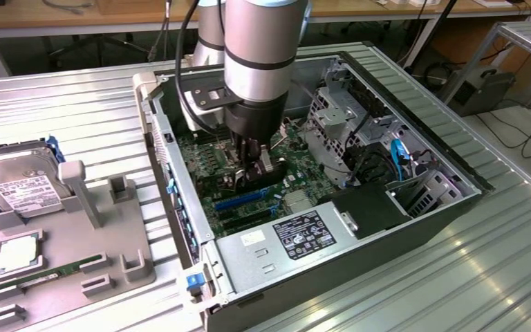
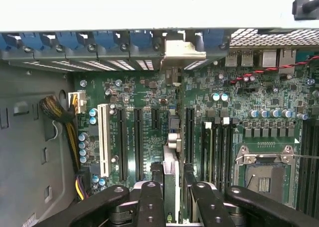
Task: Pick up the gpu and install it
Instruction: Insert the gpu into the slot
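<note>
Since the gpu (image 2: 170, 160) is what matters: it's inside the open PC case (image 1: 431, 149), stood on edge over the motherboard (image 2: 144, 95), clamped between the gripper (image 2: 172, 194) fingers (image 2: 151, 199). One finger sits on each face of the card, jaws closed onto it.

Wrist view sees the card edge-on, a thin strip running from between the pads toward the case's rear wall. Its silver bracket (image 2: 183, 52) sits at the rear slot openings, in line with the row of blue latches (image 2: 107, 38).

The card lines up among the black expansion slots (image 2: 138, 142), close to the long black slot (image 2: 189, 137). Can't tell whether the edge connector is seated or just above a slot.

Around it on the board:
- white slot (image 2: 103, 140), beyond the black ones
- RAM slots (image 2: 214, 152), on the card's other side
- CPU socket (image 2: 264, 172), past the RAM slots
- yellow-and-black cable bundle (image 2: 62, 120), at the board's edge near the white slot

In the exterior view the arm (image 1: 258, 62) comes straight down into the case. The power supply (image 1: 289, 238) is at the near end and the drive cage (image 1: 339, 117) is on the exterior view's right.

Outside the case, on the exterior view's left, a grey parts tray (image 1: 72, 228) carries a hard drive (image 1: 21, 183), a CPU (image 1: 16, 254) and a green RAM stick (image 1: 49, 271), well apart from the gripper. Case and tray both sit on a ribbed metal table (image 1: 413, 277).
</note>
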`<action>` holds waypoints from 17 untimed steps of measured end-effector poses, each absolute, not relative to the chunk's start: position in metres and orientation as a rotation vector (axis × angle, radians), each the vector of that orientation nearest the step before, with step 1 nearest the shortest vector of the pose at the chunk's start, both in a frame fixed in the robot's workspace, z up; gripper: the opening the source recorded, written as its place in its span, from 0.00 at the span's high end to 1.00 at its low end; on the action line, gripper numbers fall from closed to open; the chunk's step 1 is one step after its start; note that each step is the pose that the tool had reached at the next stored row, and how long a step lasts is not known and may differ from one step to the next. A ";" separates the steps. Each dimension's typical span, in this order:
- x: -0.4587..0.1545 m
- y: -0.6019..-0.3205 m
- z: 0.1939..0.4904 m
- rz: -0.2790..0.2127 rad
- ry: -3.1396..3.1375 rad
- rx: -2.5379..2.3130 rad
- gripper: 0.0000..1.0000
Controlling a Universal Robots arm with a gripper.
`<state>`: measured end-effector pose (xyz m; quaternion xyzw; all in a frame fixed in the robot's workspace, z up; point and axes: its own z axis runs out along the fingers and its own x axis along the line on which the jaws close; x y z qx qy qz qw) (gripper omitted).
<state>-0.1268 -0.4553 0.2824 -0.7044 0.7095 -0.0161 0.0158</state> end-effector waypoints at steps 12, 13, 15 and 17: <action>-0.130 -0.455 0.281 -0.050 2.207 -2.191 0.74; -0.130 -0.455 0.281 -0.050 2.207 -2.191 0.74; -0.130 -0.455 0.280 -0.050 2.207 -2.191 0.74; -0.130 -0.455 0.280 -0.050 2.207 -2.191 0.74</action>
